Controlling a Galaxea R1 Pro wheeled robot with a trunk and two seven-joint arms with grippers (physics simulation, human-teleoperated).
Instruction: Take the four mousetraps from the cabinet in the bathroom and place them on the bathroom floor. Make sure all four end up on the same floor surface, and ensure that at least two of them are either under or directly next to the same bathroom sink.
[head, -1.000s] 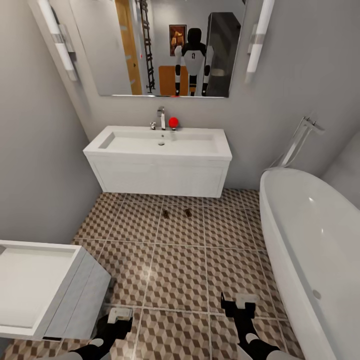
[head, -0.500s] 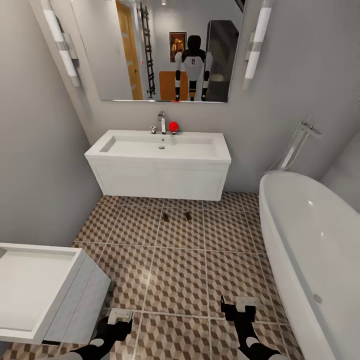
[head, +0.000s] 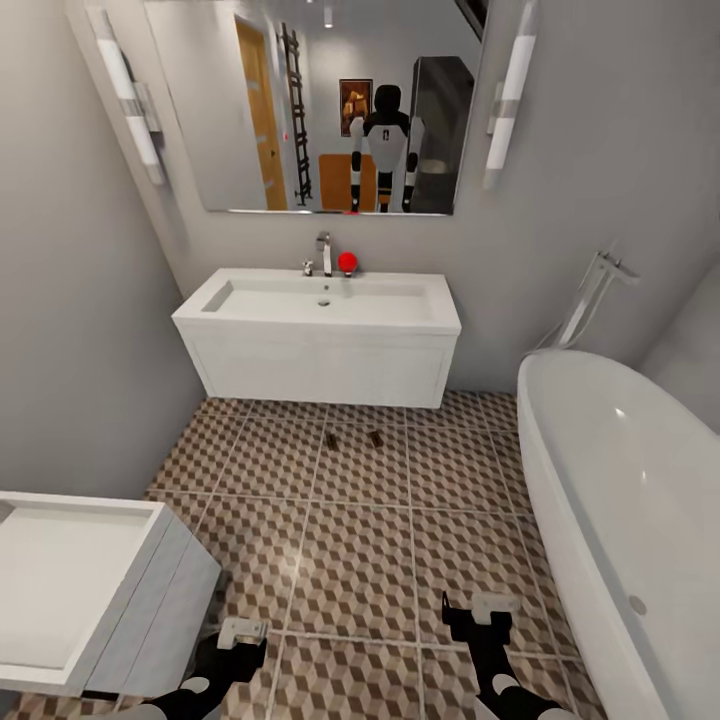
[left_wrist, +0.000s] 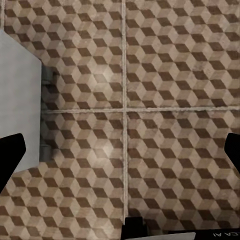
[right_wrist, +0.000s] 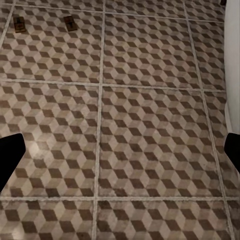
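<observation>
Two mousetraps (head: 330, 439) (head: 376, 437) lie side by side on the cube-patterned bathroom floor (head: 350, 540), just in front of the white wall-hung bathroom sink (head: 320, 325). The right wrist view catches the same pair of mousetraps (right_wrist: 20, 24) (right_wrist: 70, 22) far ahead. My left gripper (head: 240, 635) and right gripper (head: 480, 610) hover low over the tiles, well short of the traps. Both are open and hold nothing, their fingertips (left_wrist: 10, 155) (right_wrist: 10, 155) spread wide. An orange-brown cabinet (head: 335, 180) appears as a reflection in the mirror, behind my own reflection.
A small white boxy unit (head: 90, 580) stands close at my left, beside the left gripper. The white bathtub (head: 620, 500) runs along the right. Open tiles stretch between them up to the sink. Grey walls close off the left and back.
The whole head view has shifted: sink, traps and mirror sit slightly lower and smaller in the picture. Both grippers keep their pose and stay open.
</observation>
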